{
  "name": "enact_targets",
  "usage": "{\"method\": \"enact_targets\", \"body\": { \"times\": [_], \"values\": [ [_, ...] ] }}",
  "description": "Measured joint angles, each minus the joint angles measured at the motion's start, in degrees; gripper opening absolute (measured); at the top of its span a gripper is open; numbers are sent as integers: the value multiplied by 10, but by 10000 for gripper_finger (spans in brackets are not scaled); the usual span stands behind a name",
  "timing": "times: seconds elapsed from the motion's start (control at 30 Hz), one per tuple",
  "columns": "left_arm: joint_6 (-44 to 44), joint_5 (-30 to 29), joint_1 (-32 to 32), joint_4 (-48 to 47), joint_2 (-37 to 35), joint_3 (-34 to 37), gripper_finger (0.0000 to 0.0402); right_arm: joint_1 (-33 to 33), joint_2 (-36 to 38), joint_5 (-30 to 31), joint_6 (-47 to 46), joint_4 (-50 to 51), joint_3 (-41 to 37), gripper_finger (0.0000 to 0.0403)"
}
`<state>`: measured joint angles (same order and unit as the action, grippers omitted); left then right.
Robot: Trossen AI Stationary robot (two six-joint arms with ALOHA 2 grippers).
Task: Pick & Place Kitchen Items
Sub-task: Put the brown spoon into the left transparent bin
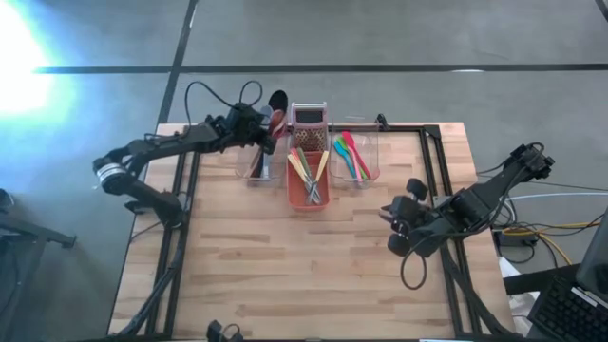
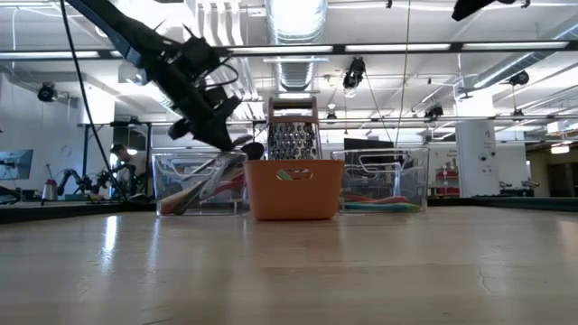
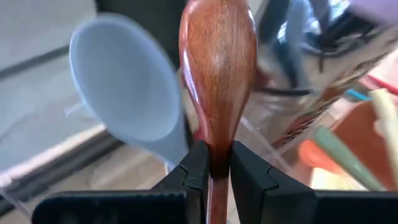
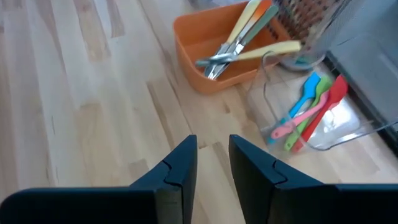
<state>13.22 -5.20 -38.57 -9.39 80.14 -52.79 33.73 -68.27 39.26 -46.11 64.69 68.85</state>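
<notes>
My left gripper (image 1: 267, 127) reaches over the left clear tub (image 2: 200, 185) at the table's far side, shut on a brown wooden spoon (image 3: 217, 68). A grey ladle bowl (image 3: 124, 93) shows close beside the spoon. The orange tub (image 1: 309, 180) in the middle holds yellow-handled knives (image 4: 249, 46). The right clear tub (image 1: 356, 157) holds red, pink, blue and green spatulas (image 4: 308, 112). My right gripper (image 4: 213, 162) hovers open over bare table near the right edge, with nothing between its fingers. My left gripper pinches the wooden spoon's neck (image 3: 217, 163), just below the bowl, between its two fingers. The fingers slant down from the table's left and lie along the spoon, whose bowl sticks out past the fingertips. The handle runs back between the fingers, partly in sight.
A metal grater (image 1: 309, 119) stands behind the orange tub. Dark frame rails (image 1: 432, 161) run along the table's left and right sides. The wide near half of the wooden table (image 1: 304, 275) is bare.
</notes>
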Motion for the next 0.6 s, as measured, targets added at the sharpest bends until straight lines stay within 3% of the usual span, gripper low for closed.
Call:
{"method": "enact_targets", "body": {
  "times": [0.43,0.6],
  "values": [
    [48,20,-17,34,12,62,48,0,0,-24,-7,-2,-35,69],
    [47,30,-17,27,10,60,127,0,0,-24,-8,-5,-35,77]
  ]
}}
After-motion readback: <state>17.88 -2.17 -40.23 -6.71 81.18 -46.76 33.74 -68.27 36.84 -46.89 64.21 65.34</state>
